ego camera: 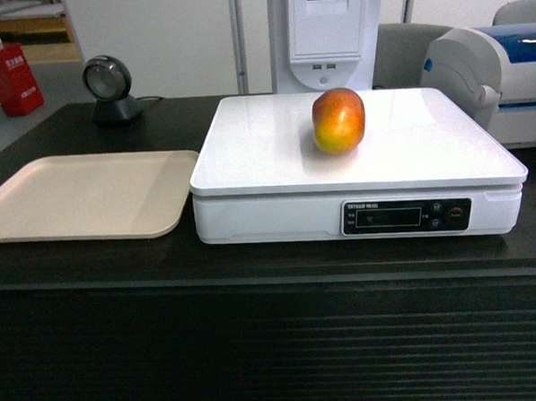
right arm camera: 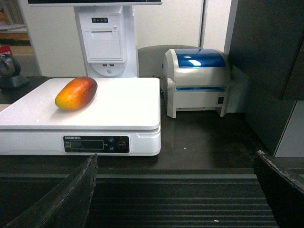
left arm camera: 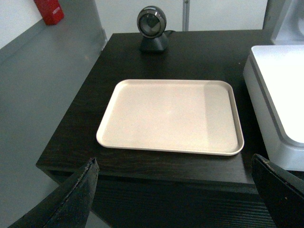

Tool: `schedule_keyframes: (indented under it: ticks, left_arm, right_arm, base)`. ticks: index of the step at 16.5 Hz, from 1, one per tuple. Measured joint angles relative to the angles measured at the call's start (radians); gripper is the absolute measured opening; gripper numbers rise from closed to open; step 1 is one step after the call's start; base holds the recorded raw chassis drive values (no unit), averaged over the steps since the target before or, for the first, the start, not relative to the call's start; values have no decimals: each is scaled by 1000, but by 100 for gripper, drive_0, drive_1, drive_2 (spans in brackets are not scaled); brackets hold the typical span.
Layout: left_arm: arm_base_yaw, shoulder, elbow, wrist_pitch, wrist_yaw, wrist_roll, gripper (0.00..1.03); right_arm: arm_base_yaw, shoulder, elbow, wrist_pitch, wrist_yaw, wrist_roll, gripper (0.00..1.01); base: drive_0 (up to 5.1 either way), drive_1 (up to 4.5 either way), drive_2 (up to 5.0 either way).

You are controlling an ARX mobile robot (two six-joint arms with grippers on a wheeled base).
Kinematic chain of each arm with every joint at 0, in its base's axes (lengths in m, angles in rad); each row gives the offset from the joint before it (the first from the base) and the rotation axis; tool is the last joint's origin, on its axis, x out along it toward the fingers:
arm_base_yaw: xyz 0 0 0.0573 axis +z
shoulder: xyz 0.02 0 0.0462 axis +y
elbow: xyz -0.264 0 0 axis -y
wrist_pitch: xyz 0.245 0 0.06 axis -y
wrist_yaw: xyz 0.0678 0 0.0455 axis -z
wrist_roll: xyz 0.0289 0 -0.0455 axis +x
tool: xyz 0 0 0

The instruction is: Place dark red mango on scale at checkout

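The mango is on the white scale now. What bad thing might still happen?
1. The mango is rounded and lies loose on the scale, whose smooth flat top has no rim, so a bump might roll it off.
2. Both grippers are open and back from the counter; if the right gripper swings forward, it might knock the scale or the fruit.
3. The beige tray sits right beside the scale; shoving it might jog the scale.

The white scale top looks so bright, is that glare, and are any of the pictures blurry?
Head view: the scale reflects soft light, and the mango casts a faint shadow. Right wrist view: the platform is nearly washed out, and the printer's blue lid shows glare spots. Left wrist view: the tray is sharp, and the dark fingertips at the bottom are sharp too.
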Motion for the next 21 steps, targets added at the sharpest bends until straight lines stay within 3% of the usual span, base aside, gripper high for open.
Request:
schedule_keyframes:
  ticks: [2,3,6,8,21]
  left_arm:
    - [16,-61,-157,336,140,-13,78]
    - [13,-106,-232,388,161,-13,66]
    - [13,-271,-319,330,161,-13,24]
    - [13,-373,-371,275,161,-19,2]
    - [13,-692,-535,136,162,-17,2]
  right_arm:
    - [0,0,0,-1,0,0,98]
    - [0,0,0,-1,0,0,98]
    - [0,0,0,0,0,0,98]
    - [0,0,0,0,0,0,98]
    - [0,0,0,0,0,0,98]
  base:
    - [0,0,0]
    - [0,0,0]
    - [0,0,0]
    - [0,0,0]
    - [0,0,0]
